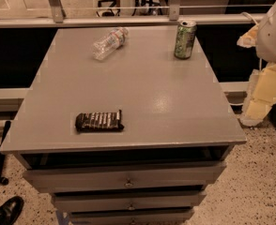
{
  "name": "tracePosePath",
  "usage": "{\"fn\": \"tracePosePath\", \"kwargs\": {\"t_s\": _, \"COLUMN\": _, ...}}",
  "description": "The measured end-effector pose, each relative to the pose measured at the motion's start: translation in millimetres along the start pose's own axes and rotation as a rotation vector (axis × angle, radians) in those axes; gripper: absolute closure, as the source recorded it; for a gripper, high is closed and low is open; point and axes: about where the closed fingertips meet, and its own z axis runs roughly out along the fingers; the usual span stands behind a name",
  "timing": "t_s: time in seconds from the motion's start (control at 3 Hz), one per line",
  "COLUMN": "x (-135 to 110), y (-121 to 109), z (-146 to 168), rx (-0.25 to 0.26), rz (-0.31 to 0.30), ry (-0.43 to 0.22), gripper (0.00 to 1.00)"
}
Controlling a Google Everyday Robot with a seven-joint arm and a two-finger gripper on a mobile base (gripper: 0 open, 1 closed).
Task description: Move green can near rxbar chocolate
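Off the right side of the smooth grey table point(152, 102), pale gripper point(262, 95); cannot tell how wide, but holding nothing. Upright at the far right corner, mottled green can point(185, 39). Flat near front left, dark-wrapped rxbar chocolate point(99, 121). Clear bottle point(110, 42) lying far left; speckled floor point(260, 186).
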Motion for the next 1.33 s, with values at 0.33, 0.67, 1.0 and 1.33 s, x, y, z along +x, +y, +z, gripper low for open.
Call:
{"fn": "tracePosePath", "kwargs": {"t_s": 0.33, "x": 0.0, "y": 0.0, "z": 0.0, "rx": 0.000, "rz": 0.000, "ry": 0.000, "gripper": 0.00}}
{"fn": "tracePosePath", "kwargs": {"t_s": 0.67, "x": 1.7, "y": -11.9, "z": 4.4, "rx": 0.028, "rz": 0.010, "ry": -0.026, "gripper": 0.00}}
{"fn": "tracePosePath", "kwargs": {"t_s": 1.0, "x": 10.4, "y": -55.7, "z": 20.0, "rx": 0.101, "rz": 0.061, "ry": -0.125, "gripper": 0.00}}
{"fn": "tracePosePath", "kwargs": {"t_s": 1.33, "x": 14.0, "y": -115.8, "z": 40.9, "rx": 0.176, "rz": 0.130, "ry": -0.267, "gripper": 0.00}}
